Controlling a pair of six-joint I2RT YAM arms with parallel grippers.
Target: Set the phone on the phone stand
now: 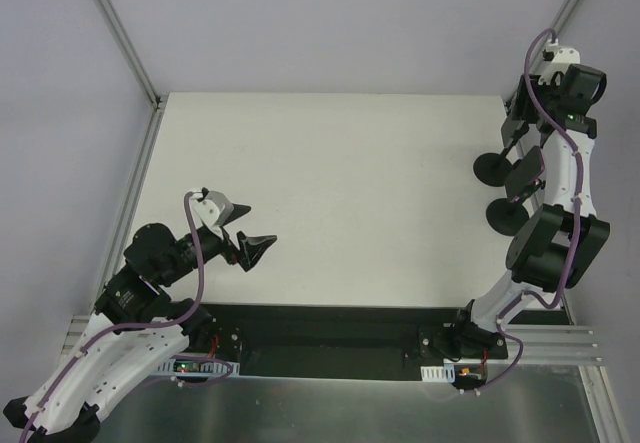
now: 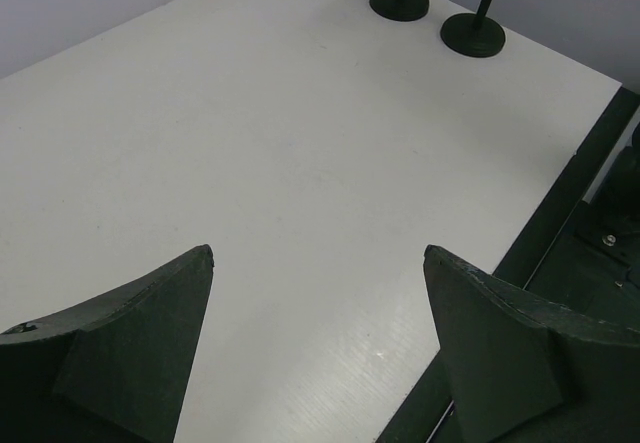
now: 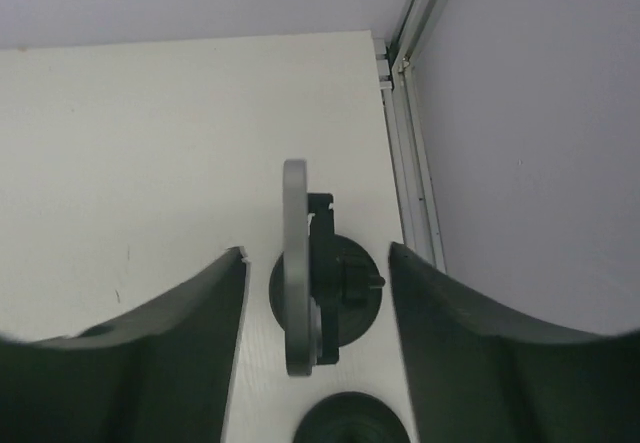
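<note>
In the right wrist view, we see the phone (image 3: 297, 283) edge-on, a thin pale strip standing upright. Its back lies against the clip of the phone stand (image 3: 345, 273), which sits on the phone's 3 o'clock side. The stand's round black base shows under both. The right gripper (image 3: 316, 251) straddles the pair with its jaws apart. One finger is at 9 o'clock of the phone and the other at 3 o'clock of the stand. Bare table (image 1: 350, 183) shows in the gap on each side, so we see neither finger touching the phone. At 6 o'clock of the phone stand, the round base of a second stand (image 3: 350, 421) pokes in from the frame's lower edge, just beside the first. A metal rail (image 3: 405, 113) runs along the table edge toward 1 o'clock.

From overhead, all this sits at the table's 3 o'clock edge. The left gripper (image 1: 255, 225) hangs well apart from it, at about 8 o'clock. Its jaws are spread wide with nothing between them but white table.
</note>
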